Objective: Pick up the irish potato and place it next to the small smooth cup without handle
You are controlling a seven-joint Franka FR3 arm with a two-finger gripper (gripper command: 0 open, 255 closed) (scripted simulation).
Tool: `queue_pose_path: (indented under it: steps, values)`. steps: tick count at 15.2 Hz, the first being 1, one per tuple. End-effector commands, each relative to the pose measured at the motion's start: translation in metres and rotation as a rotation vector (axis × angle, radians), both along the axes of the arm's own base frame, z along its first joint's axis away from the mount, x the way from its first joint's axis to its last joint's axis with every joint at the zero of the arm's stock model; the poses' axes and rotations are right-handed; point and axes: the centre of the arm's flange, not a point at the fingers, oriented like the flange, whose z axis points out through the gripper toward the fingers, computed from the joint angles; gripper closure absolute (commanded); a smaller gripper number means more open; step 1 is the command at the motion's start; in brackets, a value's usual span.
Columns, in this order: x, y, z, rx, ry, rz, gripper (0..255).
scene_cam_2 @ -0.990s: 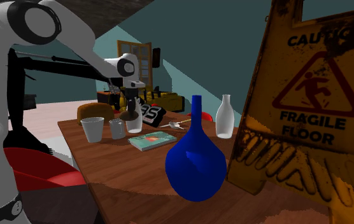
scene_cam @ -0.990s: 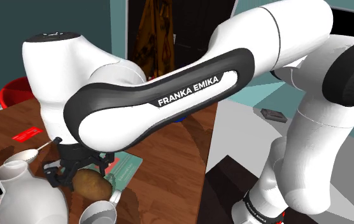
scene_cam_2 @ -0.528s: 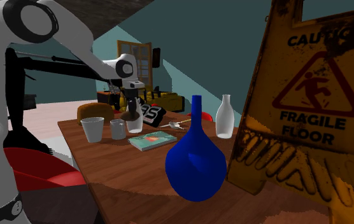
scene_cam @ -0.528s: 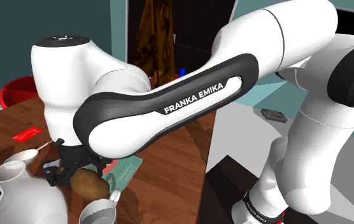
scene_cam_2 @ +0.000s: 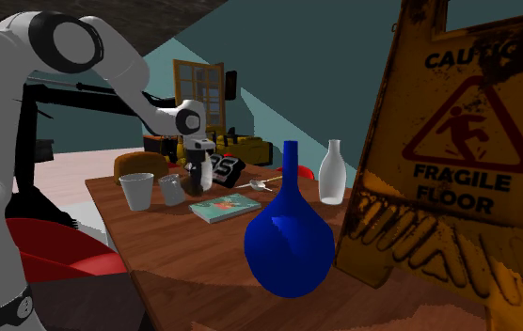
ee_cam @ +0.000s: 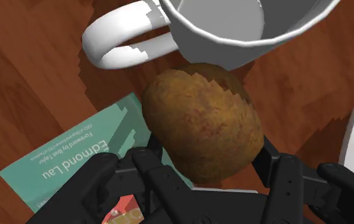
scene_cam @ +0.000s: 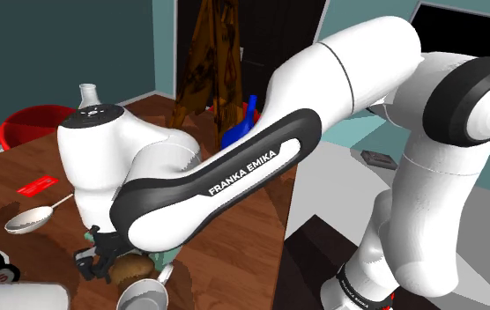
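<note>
Shoulder view: close behind the white arm (scene_cam: 234,167), looking down at the wooden table (scene_cam: 23,167) in the frame's lower left. Second exterior view: low at the table's far end, beside a yellow caution sign (scene_cam_2: 457,150), facing the arm. Wrist view: very near, looking down on a potato (ee_cam: 201,121) and a teal book (ee_cam: 61,159); the second exterior view shares that book, mid-frame.

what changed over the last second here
The arm folded downward and lowered the gripper together with the potato, which now sits inside it on the table. Whether it is still gripped is unclear. The white mug beside it, the teal book and the spoon stayed where they were.
</note>
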Motion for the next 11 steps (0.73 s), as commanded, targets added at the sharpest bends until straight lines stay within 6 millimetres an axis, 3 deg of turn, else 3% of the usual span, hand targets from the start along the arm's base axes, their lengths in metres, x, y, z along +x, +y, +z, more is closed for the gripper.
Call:
queue_pose_path:
  steps: [1, 7, 8, 11]
  values:
    - [-0.0015, 0.0049, -0.0138, -0.007, 0.012, 0.002, 255]
    - [-0.0015, 0.0049, -0.0138, -0.007, 0.012, 0.002, 255]
    - [-0.0015, 0.0049, -0.0138, -0.007, 0.012, 0.002, 0]
    - [-0.0015, 0.0049, -0.0138, -0.007, 0.012, 0.002, 0]
